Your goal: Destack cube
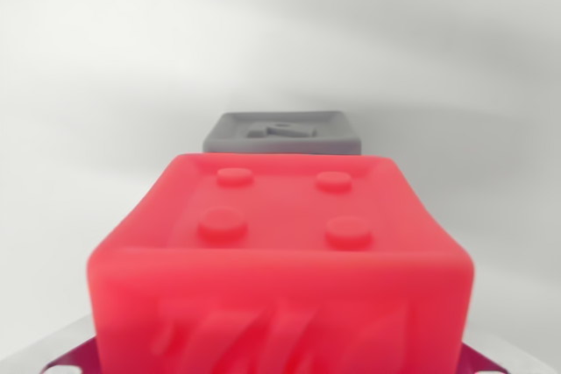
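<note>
We see a red cube [280, 260] with four studs on top filling the lower centre of the wrist view, very close to the camera. A grey cube [283, 131] sits just behind it, farther away and apparently lower. Whether the two touch, we cannot tell. The fingertips show at the two bottom corners, holding the red cube between them.

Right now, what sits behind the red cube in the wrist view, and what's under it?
Behind the red cube lies a low grey block; its lower part is hidden by the cube. Under the cube, nothing can be seen; the dark magenta slivers at the bottom corners are the fingertips.
</note>
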Available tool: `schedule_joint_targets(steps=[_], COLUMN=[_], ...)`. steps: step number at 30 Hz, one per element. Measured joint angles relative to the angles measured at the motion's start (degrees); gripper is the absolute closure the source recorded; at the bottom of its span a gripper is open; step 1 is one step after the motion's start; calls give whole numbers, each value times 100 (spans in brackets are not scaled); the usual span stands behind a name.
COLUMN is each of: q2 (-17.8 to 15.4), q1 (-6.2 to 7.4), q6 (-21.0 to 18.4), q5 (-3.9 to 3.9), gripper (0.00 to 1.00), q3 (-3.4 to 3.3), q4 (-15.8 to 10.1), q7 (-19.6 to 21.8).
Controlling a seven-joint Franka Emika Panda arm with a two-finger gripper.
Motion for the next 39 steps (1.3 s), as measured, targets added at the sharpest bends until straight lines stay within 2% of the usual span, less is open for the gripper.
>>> schedule_joint_targets(steps=[13, 39], q2=[-439, -1016], q1=[-2, -195], q6=[-386, -44], q5=[22, 59], gripper=[100, 100], q3=[10, 4], q4=[-21, -998], q7=[-16, -267])
